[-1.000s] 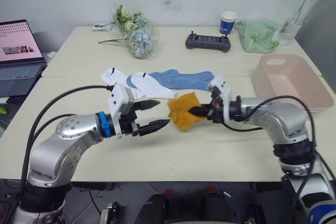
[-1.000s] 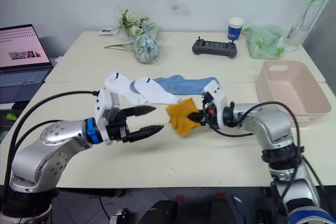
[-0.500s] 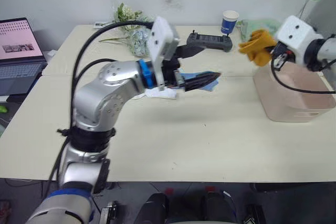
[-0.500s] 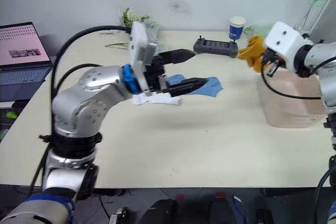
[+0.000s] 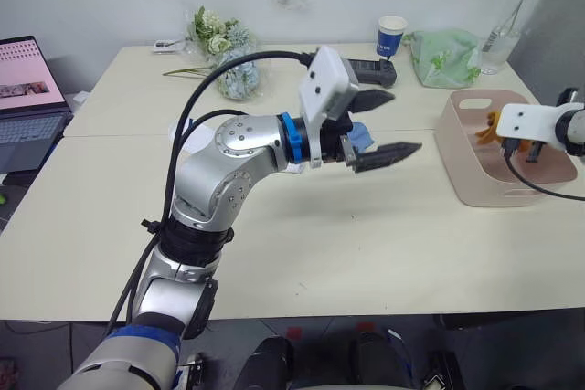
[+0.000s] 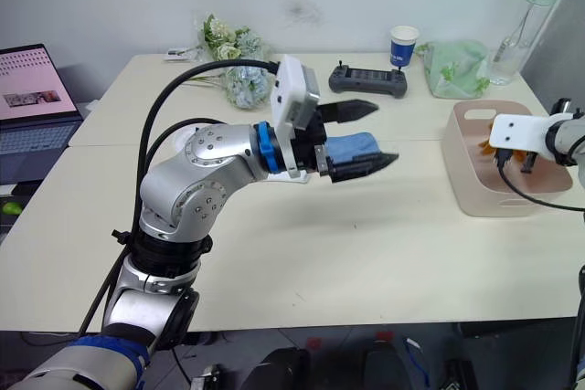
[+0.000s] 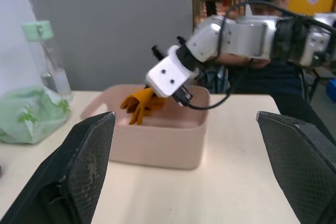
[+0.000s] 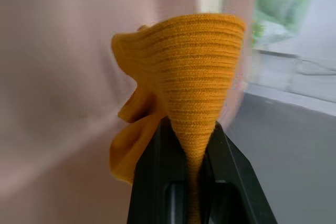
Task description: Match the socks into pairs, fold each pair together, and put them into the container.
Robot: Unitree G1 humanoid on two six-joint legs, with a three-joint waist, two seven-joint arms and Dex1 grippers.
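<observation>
Head views: left gripper raised over cream matte desk, black tapered fingers spread, holding nothing; light blue knit sock lying flat partly behind it. Right gripper inside pale pink rounded plastic tub.

Left wrist view: folded mustard-orange ribbed socks hanging within tub; grey wall, seated person behind.

Right wrist view: fingers pinching socks' bunched knit.

Between the two wide-apart black fingers of the left gripper, the right gripper holds the mustard-orange socks over the pink container, beside a green bag.
</observation>
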